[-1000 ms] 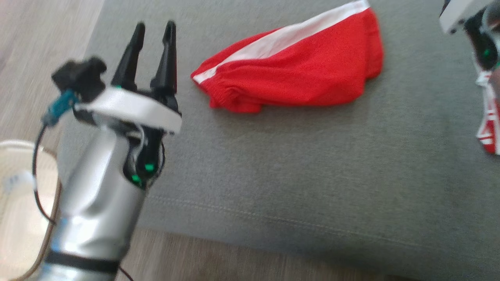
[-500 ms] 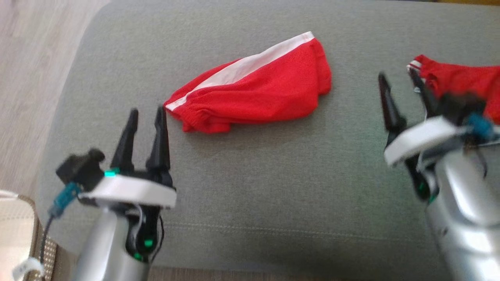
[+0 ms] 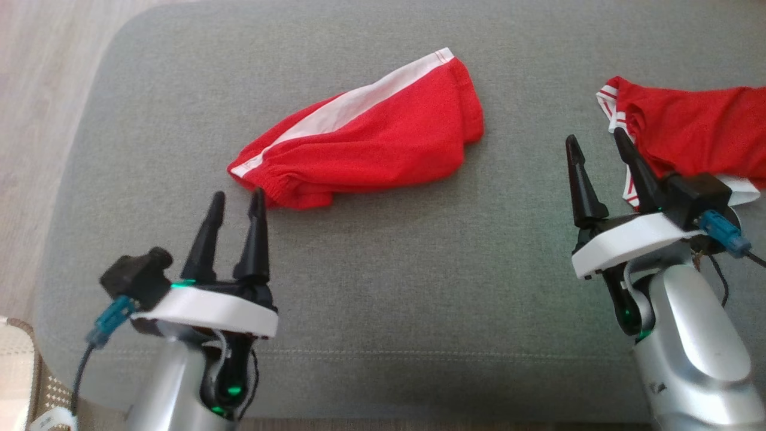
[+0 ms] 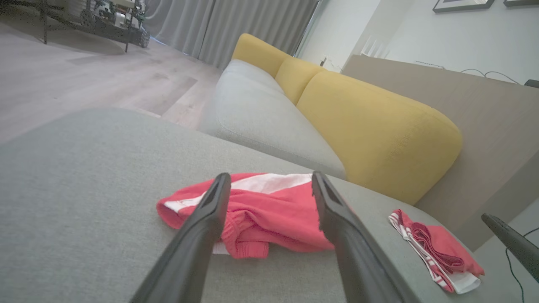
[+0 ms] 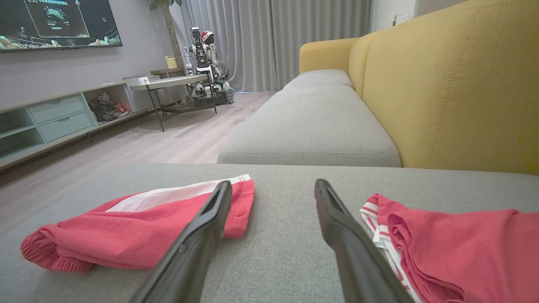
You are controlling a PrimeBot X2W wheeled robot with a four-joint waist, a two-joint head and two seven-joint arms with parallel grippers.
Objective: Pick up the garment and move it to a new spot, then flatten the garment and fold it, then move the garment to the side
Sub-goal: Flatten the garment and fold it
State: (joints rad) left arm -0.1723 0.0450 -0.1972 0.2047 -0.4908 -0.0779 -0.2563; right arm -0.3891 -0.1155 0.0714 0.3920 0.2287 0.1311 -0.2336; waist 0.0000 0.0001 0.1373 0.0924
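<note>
The left pincer (image 3: 238, 193) rises from the lower left, fingers apart and empty, its tips near the gathered end of the red shorts (image 3: 371, 143), which lie rumpled mid-way across the grey cushion (image 3: 389, 287), white stripe along the far edge. The right pincer (image 3: 595, 135) points the same way, fingers apart and empty, just beside a second red garment (image 3: 694, 126) cut off at the right. Wood floor (image 3: 36, 90) lies to the left and a yellow sofa (image 4: 370, 126) stands beyond.

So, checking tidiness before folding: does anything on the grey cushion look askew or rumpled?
Yes. The red shorts lie diagonally on the grey cushion, elastic end bunched. A second red garment with striped trim lies folded at the right. Nothing looks spilled or damaged.
</note>
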